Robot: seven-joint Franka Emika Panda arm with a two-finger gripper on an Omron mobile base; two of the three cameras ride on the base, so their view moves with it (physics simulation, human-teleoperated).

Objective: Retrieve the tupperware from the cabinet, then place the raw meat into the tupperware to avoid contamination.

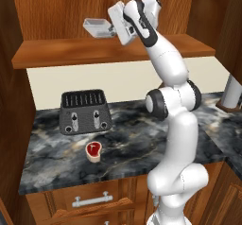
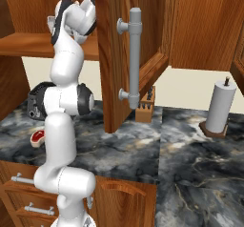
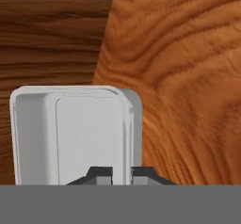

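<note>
The tupperware (image 1: 96,28) is a translucent whitish-grey container, held a little above the shelf of the open cabinet (image 1: 94,51). My gripper (image 1: 112,30) is shut on its rim at the right side. In the hand view the tupperware (image 3: 70,133) sits against the wooden cabinet wall, and the gripper (image 3: 121,175) pinches its right wall between both dark fingertips (image 3: 100,174). The raw meat (image 1: 93,151), a small red steak with a white bone mark, lies on the dark marble counter (image 1: 137,143) in front of the toaster. It shows again as the raw meat (image 2: 38,136) behind the arm.
A dark grey toaster (image 1: 85,110) stands at the back left of the counter. The cabinet door (image 2: 112,54) with its silver bar handle (image 2: 135,54) stands open to the arm's right. A knife block (image 2: 145,108) and a paper towel roll (image 2: 220,108) are further right. Drawers (image 1: 92,200) lie below.
</note>
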